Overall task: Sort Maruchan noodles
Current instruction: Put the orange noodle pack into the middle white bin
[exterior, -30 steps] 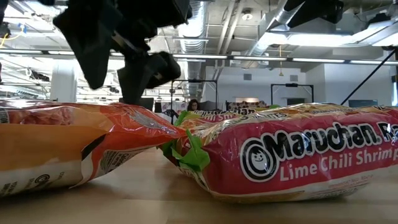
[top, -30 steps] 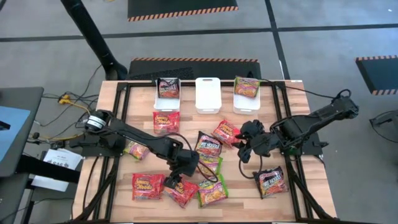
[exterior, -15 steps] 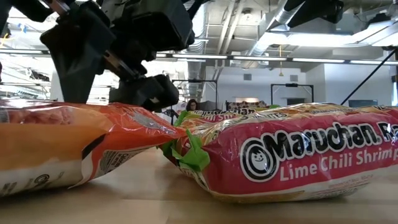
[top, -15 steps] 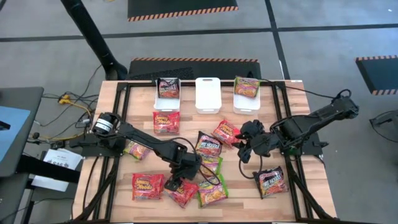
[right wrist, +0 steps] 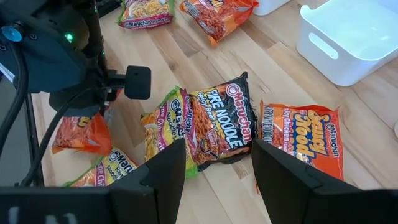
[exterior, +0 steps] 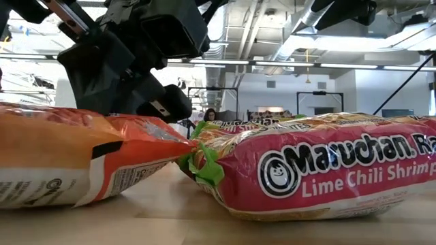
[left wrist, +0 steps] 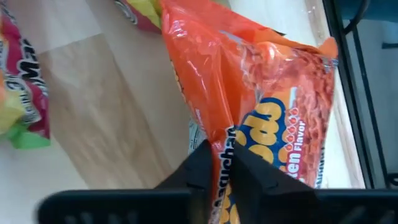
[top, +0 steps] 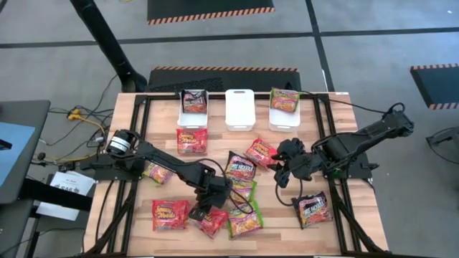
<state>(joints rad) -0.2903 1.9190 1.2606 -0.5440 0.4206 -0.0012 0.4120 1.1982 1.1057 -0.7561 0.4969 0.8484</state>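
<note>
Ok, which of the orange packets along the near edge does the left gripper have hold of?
The orange packet in the middle of the near row, between the flat orange one and the green one. The left gripper is shut on its edge; no other packet is gripped.

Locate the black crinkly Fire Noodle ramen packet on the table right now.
In the high view, the black Fire Noodle packet lies mid-table, overlapping a green packet, left of the waiting right gripper.

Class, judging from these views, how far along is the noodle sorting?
Done: one packet each in the left bin and right bin. In hand: the left gripper pinches an orange packet. Left: the middle bin and roughly ten loose packets; right gripper waits open.
</note>
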